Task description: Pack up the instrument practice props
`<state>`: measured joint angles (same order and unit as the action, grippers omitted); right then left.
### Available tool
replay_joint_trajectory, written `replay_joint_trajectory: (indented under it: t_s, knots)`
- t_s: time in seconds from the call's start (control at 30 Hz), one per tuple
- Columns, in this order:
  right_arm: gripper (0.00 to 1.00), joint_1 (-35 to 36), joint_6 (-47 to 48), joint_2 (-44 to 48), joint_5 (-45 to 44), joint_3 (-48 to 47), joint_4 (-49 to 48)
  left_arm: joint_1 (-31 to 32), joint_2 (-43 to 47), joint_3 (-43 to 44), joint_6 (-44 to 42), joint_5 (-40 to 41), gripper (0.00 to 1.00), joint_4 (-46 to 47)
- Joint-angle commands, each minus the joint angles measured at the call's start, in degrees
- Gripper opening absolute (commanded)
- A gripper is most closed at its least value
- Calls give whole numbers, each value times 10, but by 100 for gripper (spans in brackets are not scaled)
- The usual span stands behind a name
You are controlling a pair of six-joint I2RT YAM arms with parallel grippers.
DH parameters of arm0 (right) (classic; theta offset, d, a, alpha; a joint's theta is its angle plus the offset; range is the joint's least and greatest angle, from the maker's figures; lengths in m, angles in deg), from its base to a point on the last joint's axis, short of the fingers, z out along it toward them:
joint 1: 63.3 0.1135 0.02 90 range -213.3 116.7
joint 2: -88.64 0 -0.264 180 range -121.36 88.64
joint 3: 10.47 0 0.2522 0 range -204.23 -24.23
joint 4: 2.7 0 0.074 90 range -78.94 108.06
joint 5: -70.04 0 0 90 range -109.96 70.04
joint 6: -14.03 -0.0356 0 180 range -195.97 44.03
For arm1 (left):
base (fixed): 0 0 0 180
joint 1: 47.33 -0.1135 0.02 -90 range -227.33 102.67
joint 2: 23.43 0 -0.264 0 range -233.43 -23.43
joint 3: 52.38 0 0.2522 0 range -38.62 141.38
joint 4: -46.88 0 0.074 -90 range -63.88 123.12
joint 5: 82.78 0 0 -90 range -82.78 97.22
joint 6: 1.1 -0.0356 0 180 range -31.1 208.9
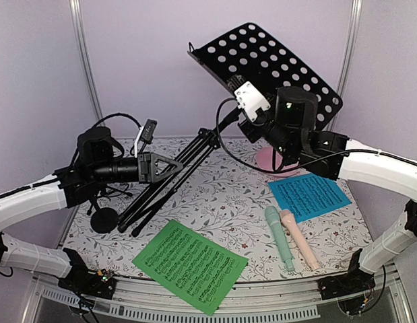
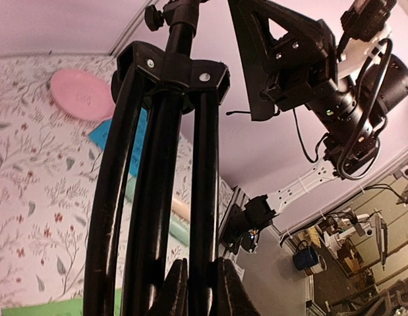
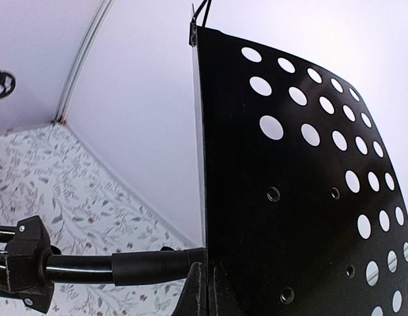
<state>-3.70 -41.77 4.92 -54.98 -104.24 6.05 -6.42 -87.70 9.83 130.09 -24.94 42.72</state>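
Steadily: both arms on the music stand

Nearest, at the bottom of the top view, the green sheet [image 1: 190, 264] lies flat. The mint-green microphone [image 1: 279, 237] and pink microphone [image 1: 300, 239] lie side by side to its right, with the blue sheet [image 1: 309, 195] just beyond. Mid-frame, the left gripper [image 2: 194, 289] is clamped on a leg of the tilted tripod [image 2: 157, 164]. Farthest, upper right, the right gripper [image 3: 205, 289] pinches the music desk [image 3: 289, 210] at its lower edge. Doing this well likely means moving both grips together, so the stem is not twisted.
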Motion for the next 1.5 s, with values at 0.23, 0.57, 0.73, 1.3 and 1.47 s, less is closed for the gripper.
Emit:
replay_joint_trajectory:
  t_s: [0.23,0.57,0.73,1.3,1.47]
  knots:
    - [0,56,-201,-62,215,84,-13,19,44,-128,81,198,0,62]
    - [0,17,-244,-102,263,98,-26,46,-6,-111,54,288,0,33]
    - [0,-12,-270,-152,266,74,-32,46,-72,-55,10,353,0,0]
    - [0,-70,-389,-330,262,-107,-31,-40,-243,188,-267,392,0,-152]
    - [0,-78,-412,-382,245,-186,16,-61,-272,244,-283,369,0,-213]
